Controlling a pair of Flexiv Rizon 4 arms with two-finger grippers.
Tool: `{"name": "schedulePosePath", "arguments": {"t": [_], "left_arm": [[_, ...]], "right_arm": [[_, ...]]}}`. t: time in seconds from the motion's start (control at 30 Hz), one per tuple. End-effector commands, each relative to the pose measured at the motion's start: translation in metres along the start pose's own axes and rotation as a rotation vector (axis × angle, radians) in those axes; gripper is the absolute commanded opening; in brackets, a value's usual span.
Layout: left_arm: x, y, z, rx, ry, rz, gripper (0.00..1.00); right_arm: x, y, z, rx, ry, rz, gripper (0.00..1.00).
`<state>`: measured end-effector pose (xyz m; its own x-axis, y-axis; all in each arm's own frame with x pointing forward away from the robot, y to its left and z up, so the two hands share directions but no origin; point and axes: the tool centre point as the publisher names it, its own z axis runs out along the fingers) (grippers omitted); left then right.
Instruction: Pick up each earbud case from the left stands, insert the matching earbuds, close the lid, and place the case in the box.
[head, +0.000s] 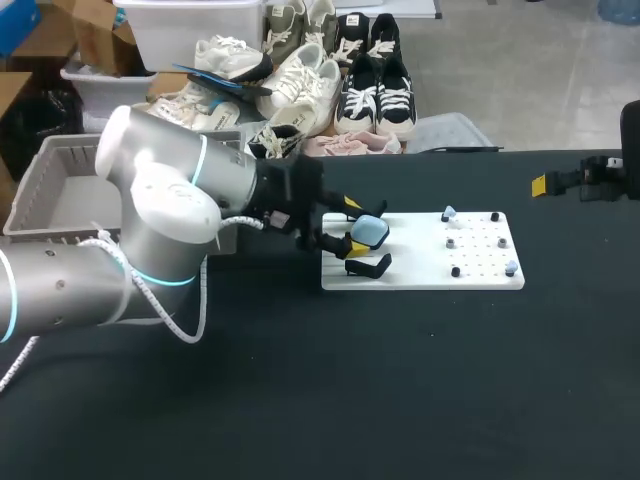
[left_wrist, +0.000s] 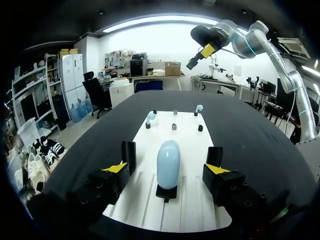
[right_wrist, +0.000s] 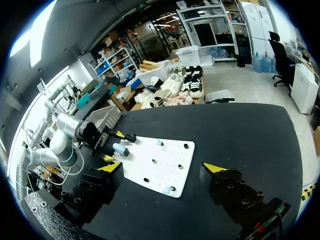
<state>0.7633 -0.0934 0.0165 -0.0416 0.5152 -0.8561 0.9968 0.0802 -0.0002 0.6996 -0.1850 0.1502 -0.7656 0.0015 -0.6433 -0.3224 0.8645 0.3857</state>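
A grey box (head: 45, 160) is being kept on the desk (head: 400, 380), well beyond the left end of the white board (head: 420, 275); its inside is being partly hidden by the left arm (head: 150, 220), and what it is holding cannot be told.

One pale blue earbud case (left_wrist: 168, 157) is being carried upright, lid down, on one black stand (left_wrist: 166, 192) at the left end of the board; no more than this one case and this one stand are being counted.

The left gripper (left_wrist: 172, 156) is being held around the case at that same end of the board; its fingers (left_wrist: 129, 155) are being kept released, one at each side of the case with a gap showing at both, so nothing is being grasped.

On the right half of the board two pale blue earbuds (left_wrist: 151, 116) are being counted, each perched on a post; four smaller dark or grey pegs (left_wrist: 174, 126) are being counted around them in the left wrist view.

The right gripper (right_wrist: 162, 170) is being held up over the desk, well off the right end of the board; its fingers (right_wrist: 111, 168) are being kept released, with nothing being held between them.
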Motion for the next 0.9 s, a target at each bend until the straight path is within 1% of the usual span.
{"name": "schedulePosePath", "arguments": {"t": [0.03,0.27,0.3,0.33,0.4,0.47,0.57,0.73,0.9], "left_arm": [[0.0007,0.0027,0.0037,0.003,-0.001,0.003,0.97],[0.0016,0.0038,0.0043,0.000,-0.002,0.000,0.92],[0.0017,0.0037,0.0043,0.000,-0.004,-0.002,0.87],[0.0020,0.0036,0.0042,0.000,-0.005,-0.003,0.87],[0.0024,0.0033,0.0039,0.001,-0.009,-0.005,0.76],[0.0025,0.0033,0.0038,0.003,-0.011,-0.004,0.74],[0.0028,0.0037,0.0039,0.005,-0.012,-0.003,0.67],[0.0027,0.0027,0.0049,0.012,-0.016,-0.002,0.66],[0.0027,0.0017,0.0064,0.021,-0.018,-0.004,0.59]], "right_arm": [[-0.0003,-0.0008,0.0001,-0.002,0.001,-0.001,1.00],[-0.0003,-0.0008,0.0001,-0.002,0.001,-0.001,1.00],[-0.0003,-0.0008,0.0001,-0.002,0.001,-0.001,1.00],[-0.0003,-0.0008,0.0001,-0.002,0.001,-0.001,1.00],[-0.0003,-0.0008,0.0001,-0.002,0.001,-0.001,1.00],[-0.0003,-0.0008,0.0001,-0.002,0.001,-0.001,1.00],[-0.0003,-0.0008,0.0001,-0.002,0.001,-0.001,1.00],[-0.0003,-0.0008,0.0001,-0.002,0.001,-0.001,1.00],[-0.0003,-0.0008,0.0001,-0.002,0.001,-0.001,1.00]]}}
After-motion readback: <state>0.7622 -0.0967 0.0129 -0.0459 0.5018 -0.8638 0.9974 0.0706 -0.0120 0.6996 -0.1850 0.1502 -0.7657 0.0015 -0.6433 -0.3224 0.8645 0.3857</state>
